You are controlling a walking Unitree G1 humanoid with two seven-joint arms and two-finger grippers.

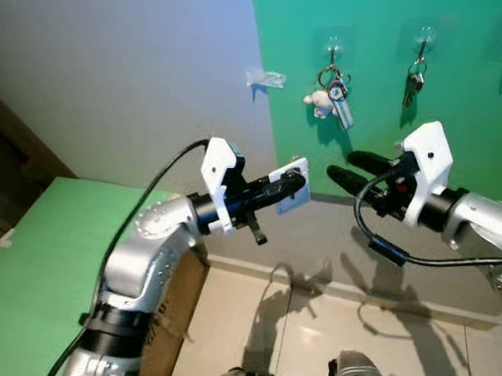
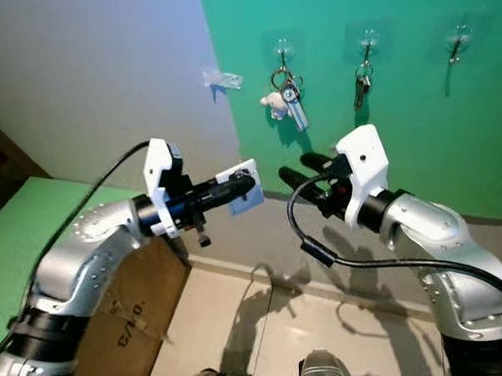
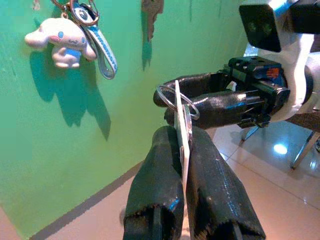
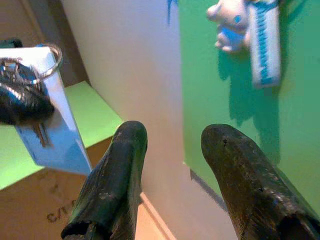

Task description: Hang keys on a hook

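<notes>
left pincer [image 1: 294,186], mid frame in the left eye view, was clamped flat on a pale blue key tag [image 1: 293,197]; the tag's metal ring [image 3: 176,98] stuck out past the black fingertips [image 3: 165,145], free of the grip. judged reason: holding the tag by its body leaves the ring open to slip over a hook.

right pincer [image 1: 360,171], right of centre, stood with its fingers apart and nothing between them, tips aimed toward the tag and just beside it, not touching as far as could be told. judged: either set to take the tag over or to steady it.

green wall [image 1: 464,104] filled the upper right. one hook [image 1: 333,45] already carried a bunch with a small white plush charm [image 1: 320,103] and a blue strap; the next hook [image 1: 424,40] carried a dark set of keys [image 1: 412,83]. a further hook [image 2: 458,39] toward the right edge of the right eye view looked bare, the likely target.

tag was well below hook height, task not yet done.
</notes>
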